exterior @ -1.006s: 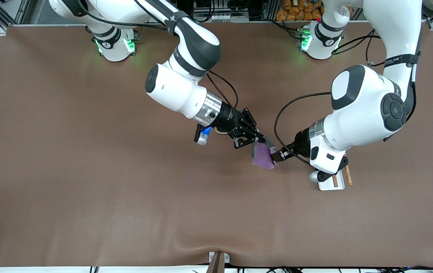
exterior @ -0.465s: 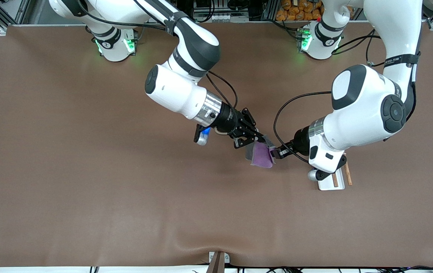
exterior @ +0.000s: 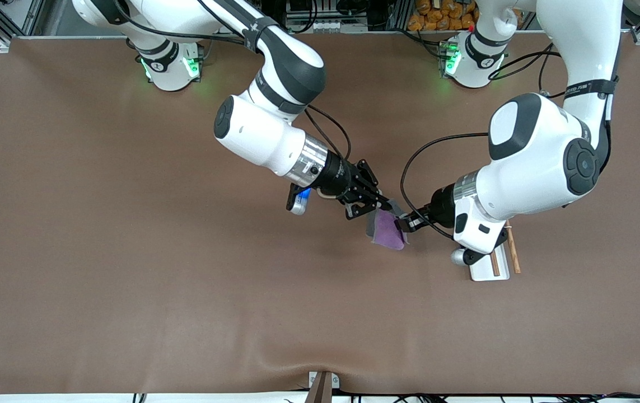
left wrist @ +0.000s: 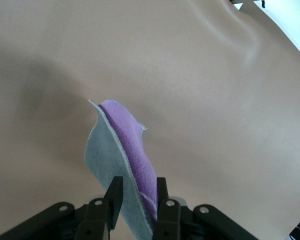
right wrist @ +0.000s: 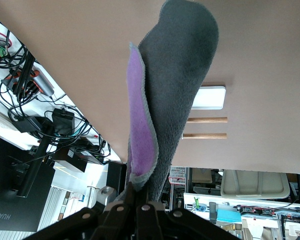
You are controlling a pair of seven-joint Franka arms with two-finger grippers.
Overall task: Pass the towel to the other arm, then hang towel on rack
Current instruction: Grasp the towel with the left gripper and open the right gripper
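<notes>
Rack point(exterior: 492, 267) sat on counter point(exterior: 129, 252) nearest front camera, toward my left arm's end; white base, two brown rods, partly under my left arm. Towel point(exterior: 388, 230) hung in air over middle of counter, purple side showing, grey edge beside it. My left jaws point(exterior: 403, 224) were closing around towel at one edge; my right jaws point(exterior: 388, 208) pressed together on its upper edge. Only my right jaws held towel, clear of counter, near rack but apart from it.
</notes>
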